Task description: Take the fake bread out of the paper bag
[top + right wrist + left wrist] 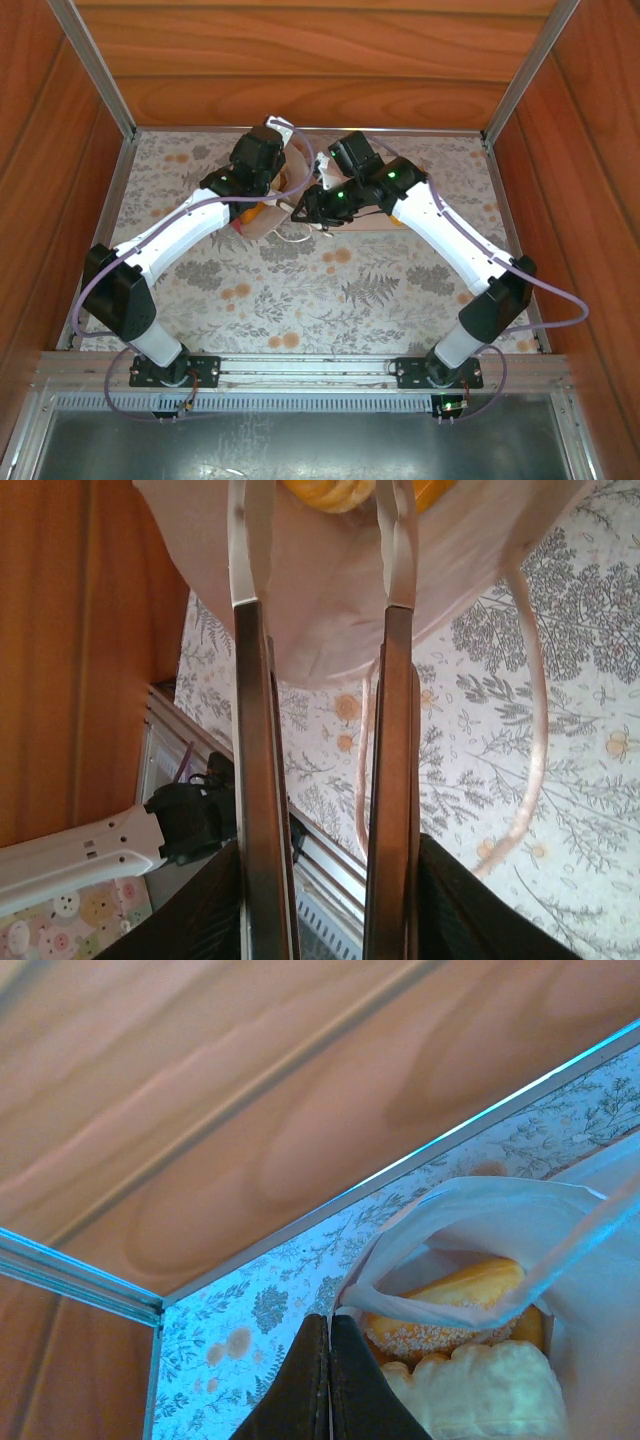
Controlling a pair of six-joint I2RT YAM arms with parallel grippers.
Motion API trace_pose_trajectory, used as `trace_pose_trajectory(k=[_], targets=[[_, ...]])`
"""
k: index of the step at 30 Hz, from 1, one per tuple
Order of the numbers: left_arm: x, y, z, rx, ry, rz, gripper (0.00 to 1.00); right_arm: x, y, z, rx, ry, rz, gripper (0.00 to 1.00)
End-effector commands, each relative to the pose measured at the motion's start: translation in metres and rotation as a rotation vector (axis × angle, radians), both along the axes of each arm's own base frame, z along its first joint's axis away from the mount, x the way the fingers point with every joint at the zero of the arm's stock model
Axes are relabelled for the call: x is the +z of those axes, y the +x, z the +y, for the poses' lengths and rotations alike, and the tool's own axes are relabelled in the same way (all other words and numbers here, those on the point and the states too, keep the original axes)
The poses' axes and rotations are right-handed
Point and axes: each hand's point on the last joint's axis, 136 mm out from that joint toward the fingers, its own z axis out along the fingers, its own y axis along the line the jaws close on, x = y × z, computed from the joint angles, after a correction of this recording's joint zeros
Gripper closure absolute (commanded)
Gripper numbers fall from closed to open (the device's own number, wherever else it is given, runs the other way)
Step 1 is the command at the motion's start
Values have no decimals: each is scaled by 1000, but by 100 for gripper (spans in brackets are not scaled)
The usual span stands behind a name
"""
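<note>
Several fake bread [450, 1328] pieces in paper bag [480, 1205]; tongs [252, 760] alongside.

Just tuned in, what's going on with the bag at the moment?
The left gripper, jaws closed, appears to pinch the rim of the paper bag, holding its mouth open. The right gripper holds metal tongs, whose white tips reach into that mouth toward the fake bread. Several pieces sit inside the bag. I cannot tell whether the tongs have caught one.
</note>
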Motion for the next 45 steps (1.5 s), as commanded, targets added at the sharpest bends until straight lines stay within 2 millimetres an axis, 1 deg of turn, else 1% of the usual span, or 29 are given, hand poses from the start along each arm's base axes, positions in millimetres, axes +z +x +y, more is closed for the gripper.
trace_pose_trajectory(k=[1, 3, 9, 15, 21, 26, 30, 32, 39, 45], targets=[[24, 1, -4, 3, -61, -52, 100, 7, 5, 20, 20, 77, -14, 57], [23, 1, -5, 2, -62, -51, 100, -7, 10, 27, 24, 69, 16, 57], [23, 2, -5, 2, -64, -50, 100, -18, 9, 41, 52, 78, 55, 57], [22, 3, -6, 2, -62, -48, 100, -21, 5, 48, 73, 100, 73, 55], [23, 3, -5, 4, -63, -50, 100, -21, 6, 51, 80, 109, 79, 53], [24, 3, -6, 4, -64, -52, 100, -29, 6, 55, 88, 94, 106, 53], [23, 3, -6, 4, -61, -50, 100, -30, 5, 61, 110, 93, 113, 52], [22, 4, -6, 5, -60, -49, 100, -30, 5, 62, 113, 93, 113, 50], [22, 4, -6, 5, -61, -48, 100, -36, 11, 65, 100, 76, 109, 50], [21, 3, -6, 5, -58, -46, 100, -35, 18, 67, 81, 74, 84, 50]])
